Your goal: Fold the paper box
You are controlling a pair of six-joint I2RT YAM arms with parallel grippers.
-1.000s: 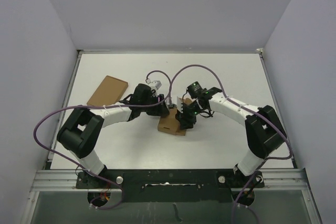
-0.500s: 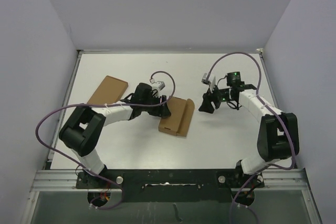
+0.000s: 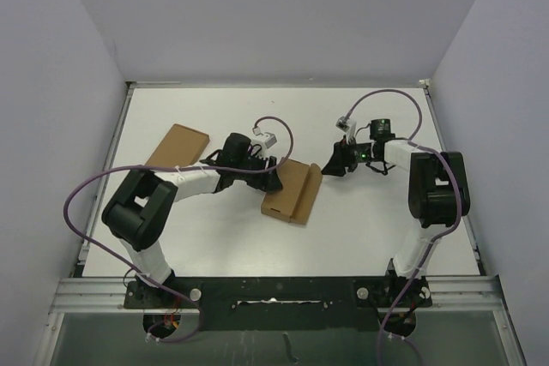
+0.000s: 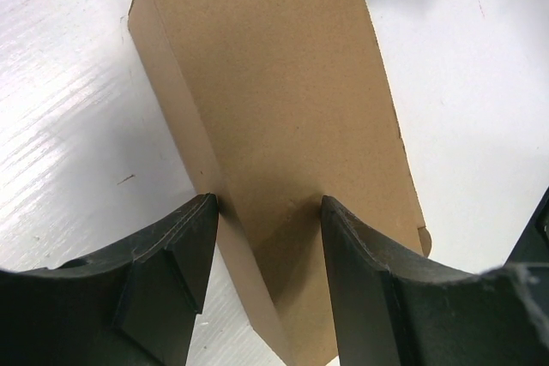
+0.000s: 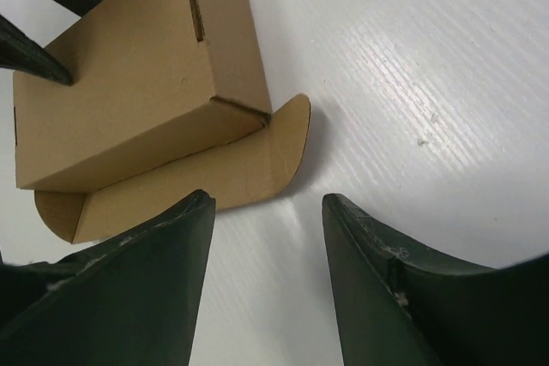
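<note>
Straddling near end of paper box (image 4: 283, 83): left gripper (image 4: 268, 212), jaws half apart, one finger against side wall, other over top face. Clamped or not, can't tell. Right gripper (image 5: 266, 212) spread, empty, just right of box, not touching. Box mid-table (image 3: 369, 220), well apart from table edges; end flap (image 5: 257, 160) stands up. Flat cardboard (image 3: 176, 148) at far left.

One paper box (image 3: 292, 192), one cardboard sheet (image 3: 176, 148), two hands (image 3: 271, 179) (image 3: 331, 167).
</note>
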